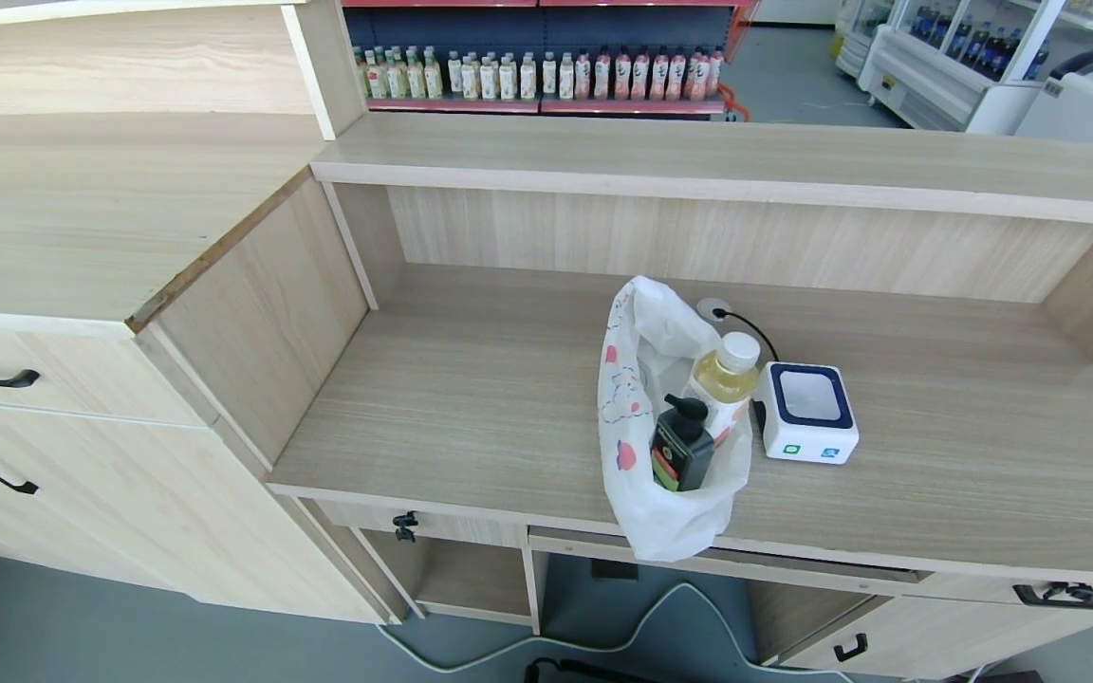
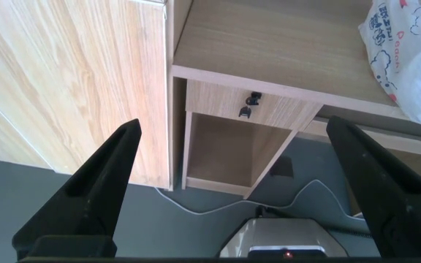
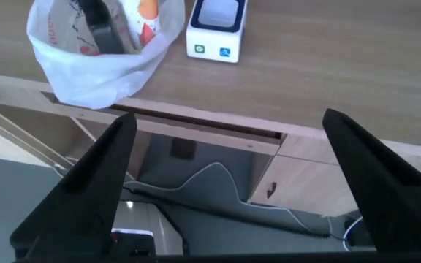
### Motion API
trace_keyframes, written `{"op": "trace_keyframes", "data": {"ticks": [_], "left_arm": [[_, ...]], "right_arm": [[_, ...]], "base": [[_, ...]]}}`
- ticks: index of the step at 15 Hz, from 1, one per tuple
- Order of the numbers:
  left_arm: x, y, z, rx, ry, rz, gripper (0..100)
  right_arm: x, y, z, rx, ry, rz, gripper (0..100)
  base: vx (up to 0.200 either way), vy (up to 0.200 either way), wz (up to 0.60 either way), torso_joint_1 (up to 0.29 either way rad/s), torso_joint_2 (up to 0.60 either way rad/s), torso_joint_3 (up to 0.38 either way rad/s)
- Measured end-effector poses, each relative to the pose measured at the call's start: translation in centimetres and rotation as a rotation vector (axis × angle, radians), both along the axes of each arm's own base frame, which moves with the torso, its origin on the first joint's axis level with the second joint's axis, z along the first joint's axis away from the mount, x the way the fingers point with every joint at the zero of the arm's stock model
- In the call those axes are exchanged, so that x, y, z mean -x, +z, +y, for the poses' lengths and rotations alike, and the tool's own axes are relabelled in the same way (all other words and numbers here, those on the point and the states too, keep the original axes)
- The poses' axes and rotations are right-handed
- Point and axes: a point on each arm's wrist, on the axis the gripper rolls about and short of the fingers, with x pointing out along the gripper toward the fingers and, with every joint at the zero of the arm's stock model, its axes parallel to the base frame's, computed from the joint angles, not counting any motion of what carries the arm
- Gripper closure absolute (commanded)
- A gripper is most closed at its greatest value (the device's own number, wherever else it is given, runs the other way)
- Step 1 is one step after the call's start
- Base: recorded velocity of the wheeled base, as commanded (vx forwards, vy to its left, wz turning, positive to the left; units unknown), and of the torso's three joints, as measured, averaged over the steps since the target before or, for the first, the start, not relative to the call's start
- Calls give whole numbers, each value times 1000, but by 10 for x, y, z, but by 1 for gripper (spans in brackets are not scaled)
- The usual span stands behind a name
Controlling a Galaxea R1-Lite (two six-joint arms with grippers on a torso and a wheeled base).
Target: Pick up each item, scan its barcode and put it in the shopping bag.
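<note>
Left claw (image 2: 234, 123) hangs with its two dark fingers spread wide and nothing between them, low in front of the table's edge and facing the open cabinet niche under it. Right claw (image 3: 230, 115) is likewise spread wide and holds nothing, below the table's front edge, with the shopping bag (image 3: 101, 73) and the scanner (image 3: 218, 29) beyond it on the wooden top.

In the head view the white shopping bag (image 1: 618, 408) stands just right of centre, near the front edge of the table (image 1: 471, 398), its mouth open upward and its lower part sagging a little over the edge. Two goods stand inside it: a black pump bottle (image 1: 681, 451) toward the front and, touching it behind, a pale drink bottle (image 1: 727, 375) with a white cap. The white scanner (image 1: 807, 413) sits just beside the bag on its right side in the frame, window up, with a black cable (image 1: 750, 327) running from it toward the back of the table.

As for progress, the task looks finished or very nearly so: the goods in sight are both bagged, and both claws are free. Whether each barcode was read cannot be told from these pictures. What remains, if anything, would be a further item brought within reach, or simply parking the arms.
</note>
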Motion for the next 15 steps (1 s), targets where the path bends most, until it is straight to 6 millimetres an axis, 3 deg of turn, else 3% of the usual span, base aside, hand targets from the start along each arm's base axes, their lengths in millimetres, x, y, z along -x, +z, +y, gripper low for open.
{"op": "trace_keyframes", "data": {"ticks": [3, 15], "left_arm": [[0, 0, 0, 0, 0, 0, 0], [0, 0, 0, 0, 0, 0, 0]], "right_arm": [[20, -23, 0, -12, -17, -30, 0], [28, -27, 0, -36, -19, -116, 0]], "base": [[0, 0, 0, 0, 0, 0], [0, 0, 0, 0, 0, 0]]}}
